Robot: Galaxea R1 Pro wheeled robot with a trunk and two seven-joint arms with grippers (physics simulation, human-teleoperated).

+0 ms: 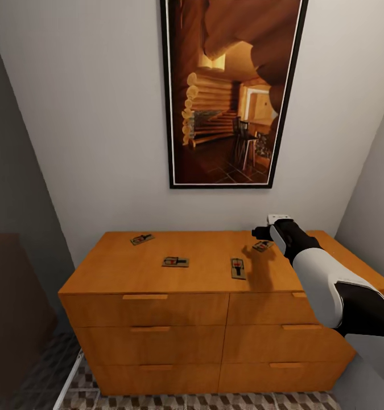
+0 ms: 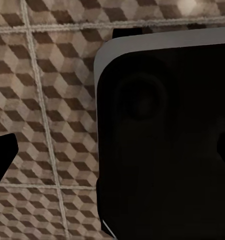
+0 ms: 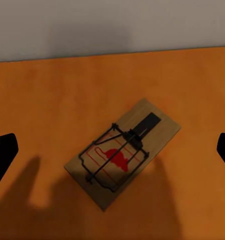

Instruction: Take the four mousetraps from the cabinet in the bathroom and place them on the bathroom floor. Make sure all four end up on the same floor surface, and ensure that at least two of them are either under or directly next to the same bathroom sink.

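You're at step 1: right tool (image 3: pixel 112 152) is wide open over the far-right mousetrap (image 3: pixel 122 152) on the cabinet (image 1: pixel 203 270). Next: go down & pinch it. Left tool: can't tell.

Four mousetraps lie on the cabinet (image 1: pixel 209 273): one (image 1: pixel 141 239) rear left; one (image 1: pixel 175 261) mid-left; one (image 1: pixel 238 268) right of centre; the last (image 1: pixel 262 246) rear right, under the right gripper (image 1: pixel 264 232); a picture (image 1: pixel 231 91) hangs on the wall behind.
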